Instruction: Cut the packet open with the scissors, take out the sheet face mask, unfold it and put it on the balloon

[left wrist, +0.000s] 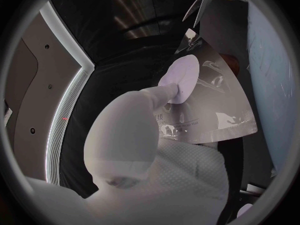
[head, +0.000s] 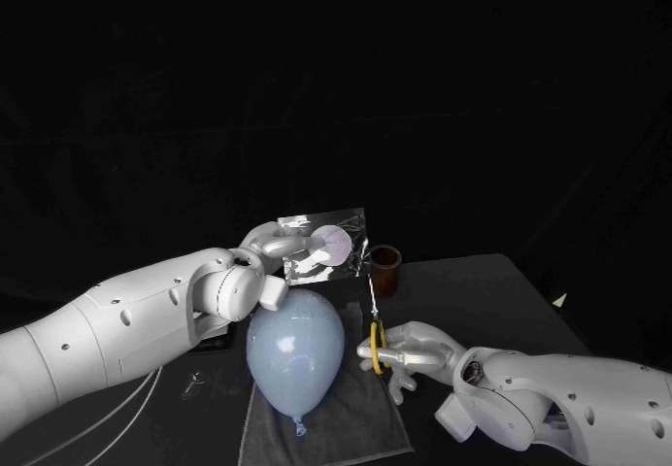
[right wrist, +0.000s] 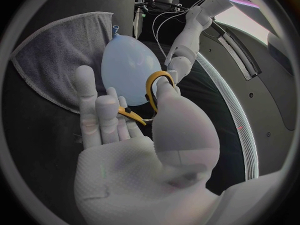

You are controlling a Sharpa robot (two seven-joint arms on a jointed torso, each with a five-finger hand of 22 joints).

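My left hand (head: 290, 249) holds a shiny silver packet (head: 325, 245) up in the air above the balloon; in the left wrist view a fingertip (left wrist: 177, 80) presses on the packet (left wrist: 209, 102). A pale blue balloon (head: 295, 347) lies on a grey towel (head: 325, 417). My right hand (head: 409, 355) grips yellow-handled scissors (head: 374, 330), blades pointing up toward the packet's right edge. The scissor blades (left wrist: 201, 5) appear just beyond the packet's corner. In the right wrist view the yellow handles (right wrist: 152, 92) sit round my fingers, with the balloon (right wrist: 130, 67) behind.
A brown cylindrical cup (head: 386, 264) stands on the black table (head: 484, 291) behind the scissors. A small metal object (head: 193, 383) and white cables (head: 113, 413) lie left of the towel.
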